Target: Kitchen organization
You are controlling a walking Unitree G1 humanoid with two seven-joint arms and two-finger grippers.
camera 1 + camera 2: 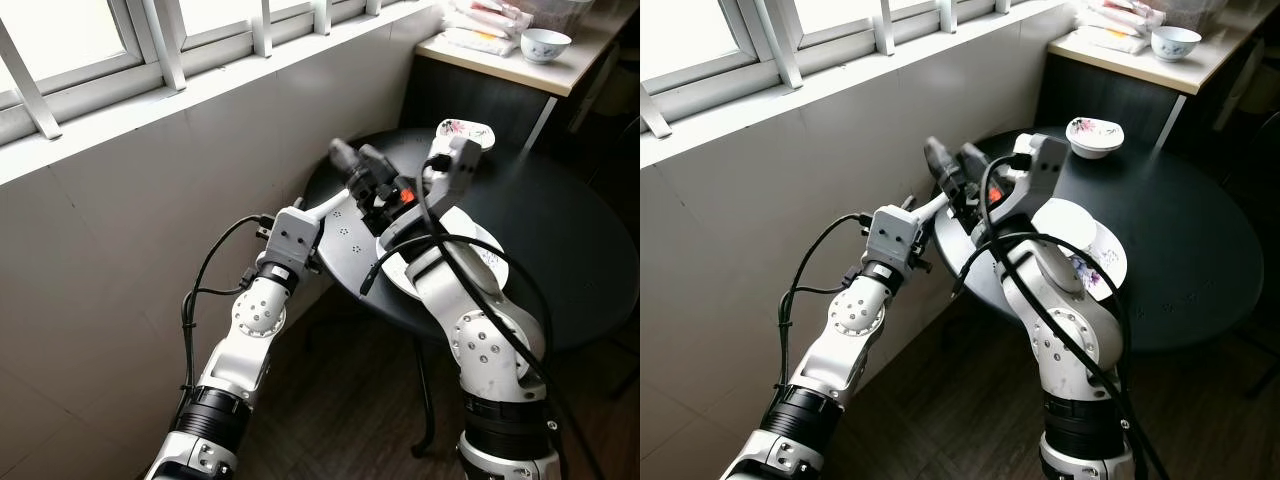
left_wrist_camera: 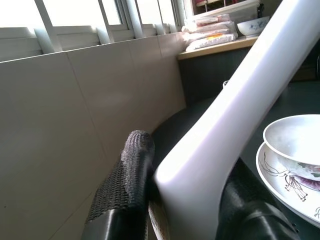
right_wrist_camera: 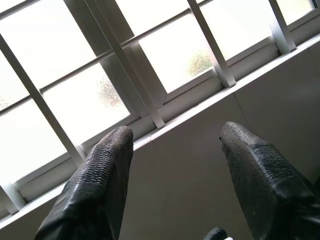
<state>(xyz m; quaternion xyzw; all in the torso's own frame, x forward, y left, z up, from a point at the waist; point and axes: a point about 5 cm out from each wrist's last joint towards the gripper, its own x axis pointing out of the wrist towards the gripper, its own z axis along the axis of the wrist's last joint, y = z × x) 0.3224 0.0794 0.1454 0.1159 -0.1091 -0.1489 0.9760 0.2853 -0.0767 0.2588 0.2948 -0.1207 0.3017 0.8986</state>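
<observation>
My left gripper (image 1: pixel 392 195) reaches over the near edge of the round black table (image 1: pixel 560 230). It is shut on a glossy white spoon (image 2: pixel 235 95) whose handle points away from the wrist. Beside it a white flowered bowl (image 2: pixel 295 145) sits on a matching plate (image 2: pixel 285 195). My right arm stays to the right of the left. Its gripper (image 3: pixel 176 131) is open and holds nothing, pointing up at the window (image 3: pixel 165 55). A second flowered bowl (image 1: pixel 463 131) stands at the table's far side.
A tiled wall (image 1: pixel 150 200) under the window sill runs close along the left of the table. Beyond the table a light counter (image 1: pixel 520 65) carries a blue-and-white bowl (image 1: pixel 546 43) and several food packets (image 1: pixel 485 30). Dark wood floor lies below.
</observation>
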